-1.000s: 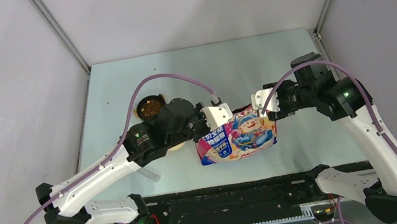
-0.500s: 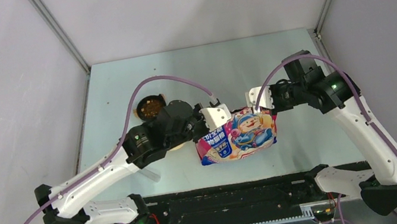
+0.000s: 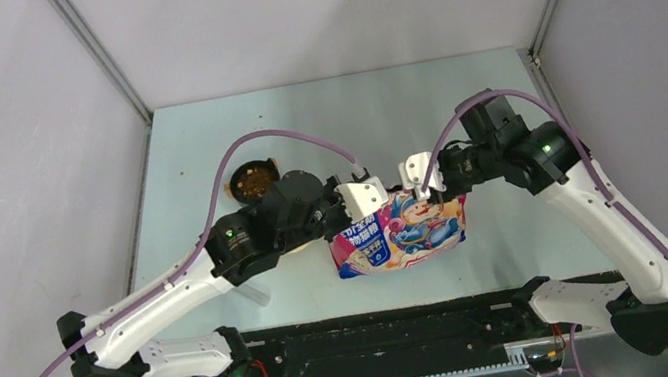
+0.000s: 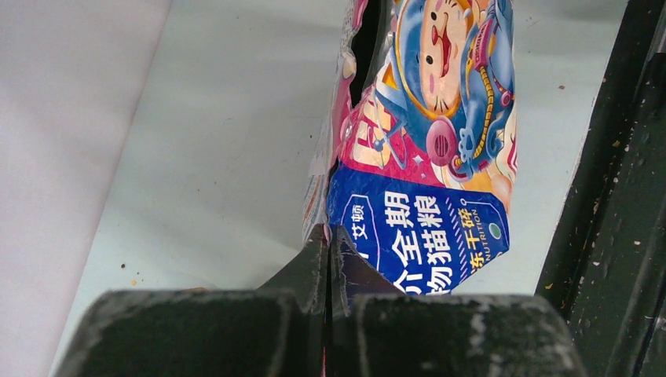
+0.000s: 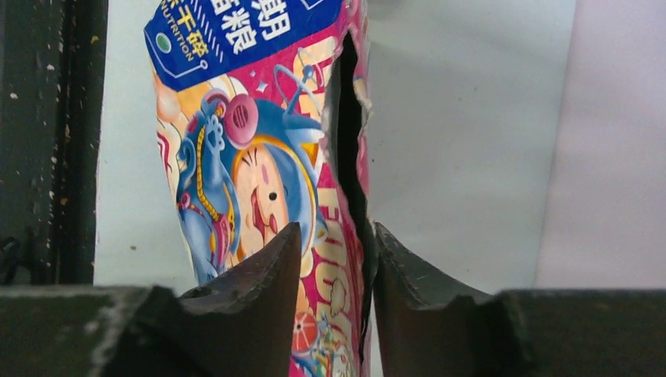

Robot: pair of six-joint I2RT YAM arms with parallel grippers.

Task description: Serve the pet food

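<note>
Left gripper (image 4: pixel 328 259) was clamped on the edge of the glossy blue-and-pink cartoon-cat foil bag (image 4: pixel 428 133), black fingers pressed together with the blue-label end pinched between them. Right gripper (image 5: pixel 336 245) was at the bag's other end with its fingers apart, straddling the gaping lip: one finger over the printed front, the other beyond the dark slit. Bag hung above the pale green table (image 3: pixel 328 113), between both wrists. Farther back on the left, small dark brown dry pet food (image 3: pixel 254 181) pellets lay in a dark round bowl (image 3: pixel 234 186), just behind the left arm.
</note>
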